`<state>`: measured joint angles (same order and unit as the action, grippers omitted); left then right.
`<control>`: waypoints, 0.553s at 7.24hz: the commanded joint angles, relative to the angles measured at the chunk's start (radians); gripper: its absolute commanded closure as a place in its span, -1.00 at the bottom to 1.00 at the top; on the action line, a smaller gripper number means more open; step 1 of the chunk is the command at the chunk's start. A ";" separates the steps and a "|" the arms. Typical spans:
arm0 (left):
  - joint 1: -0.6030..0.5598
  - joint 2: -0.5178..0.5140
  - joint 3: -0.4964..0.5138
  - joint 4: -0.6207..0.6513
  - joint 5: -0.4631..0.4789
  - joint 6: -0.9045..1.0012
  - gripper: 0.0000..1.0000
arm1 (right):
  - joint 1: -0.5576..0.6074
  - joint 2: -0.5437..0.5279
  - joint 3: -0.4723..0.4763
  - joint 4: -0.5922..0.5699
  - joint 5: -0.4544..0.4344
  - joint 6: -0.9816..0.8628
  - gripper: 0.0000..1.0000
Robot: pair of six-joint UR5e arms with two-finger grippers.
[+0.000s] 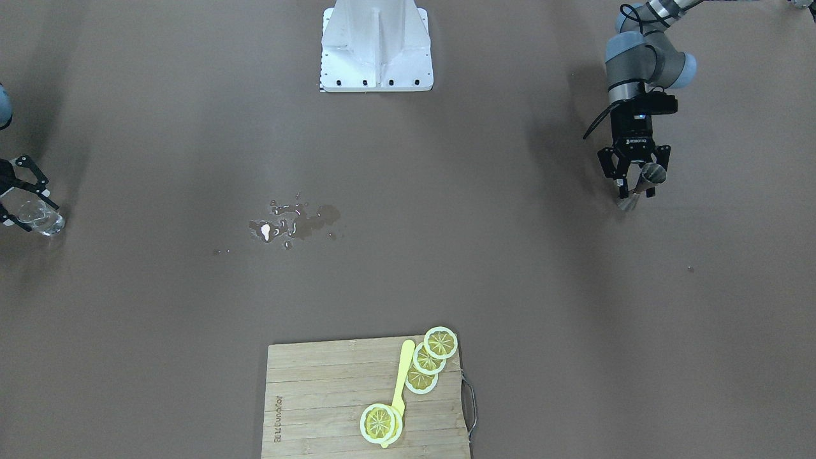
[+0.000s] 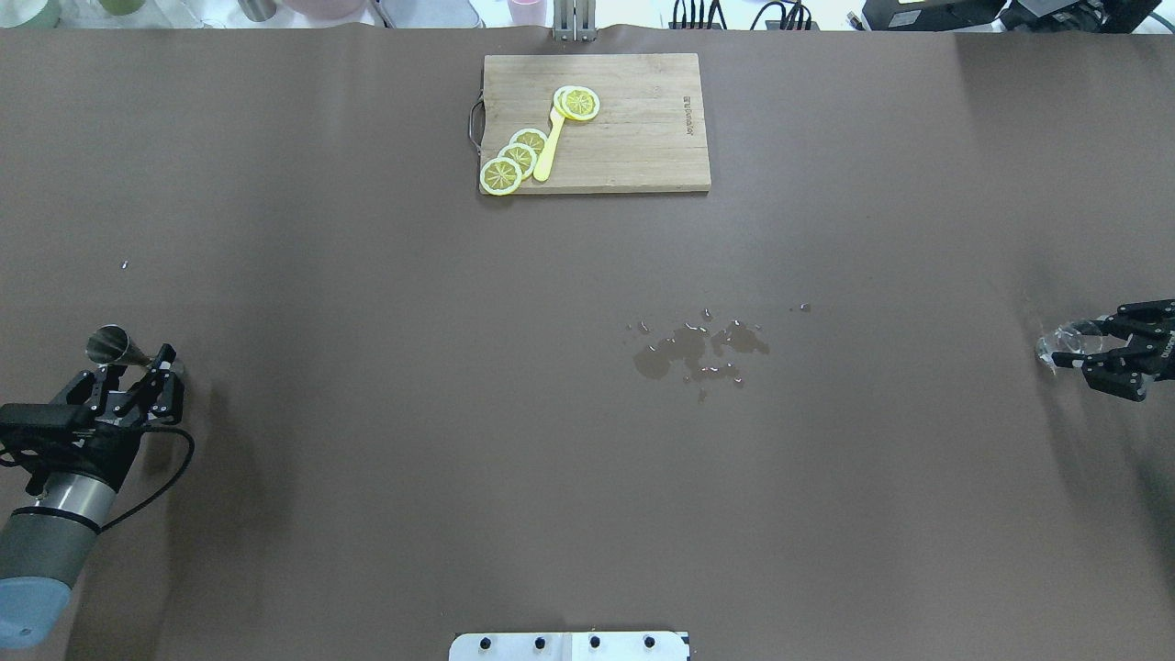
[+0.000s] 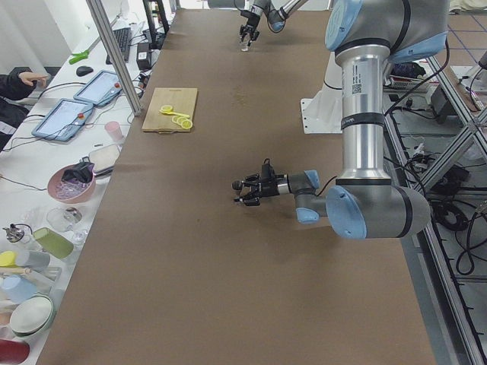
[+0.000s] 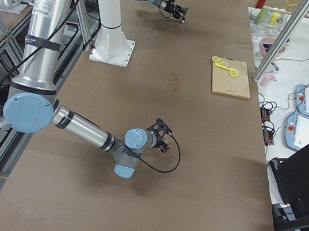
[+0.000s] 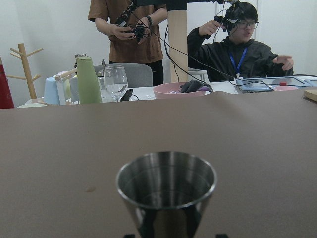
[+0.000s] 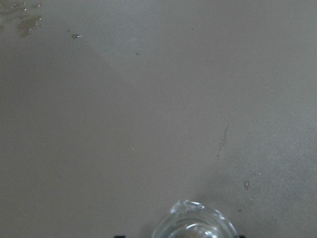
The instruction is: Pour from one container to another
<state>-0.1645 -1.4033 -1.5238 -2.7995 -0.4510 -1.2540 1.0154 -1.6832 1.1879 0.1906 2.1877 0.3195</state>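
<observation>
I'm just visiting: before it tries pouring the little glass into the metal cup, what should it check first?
1. The left tool grips the jigger: not ok, its fingers are open around it.
2. The right tool grips the glass cup: not ok, its fingers are open around it.
3. Cup and jigger close enough to pour: not ok, they are at opposite ends of the table.
4. Jigger mouth facing up: ok in the left wrist view.
5. Liquid in the cup: cannot tell.
6. Table dry between them: not ok, there is a puddle mid-table.
</observation>
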 commanded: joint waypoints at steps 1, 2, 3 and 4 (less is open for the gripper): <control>0.002 0.001 -0.009 -0.002 0.000 0.007 -0.95 | 0.002 -0.004 0.006 -0.003 0.033 0.000 -1.00; 0.000 0.001 -0.016 -0.002 0.000 0.011 -0.95 | 0.003 -0.004 0.006 -0.013 0.047 0.000 -1.00; 0.000 0.006 -0.028 0.000 0.000 0.011 -0.95 | 0.021 -0.004 0.006 -0.020 0.075 0.001 -1.00; 0.000 0.013 -0.042 0.000 0.000 0.011 -0.95 | 0.037 -0.012 0.006 -0.022 0.079 0.001 -1.00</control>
<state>-0.1638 -1.3973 -1.5502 -2.8001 -0.4510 -1.2432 1.0340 -1.6891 1.1933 0.1738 2.2521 0.3200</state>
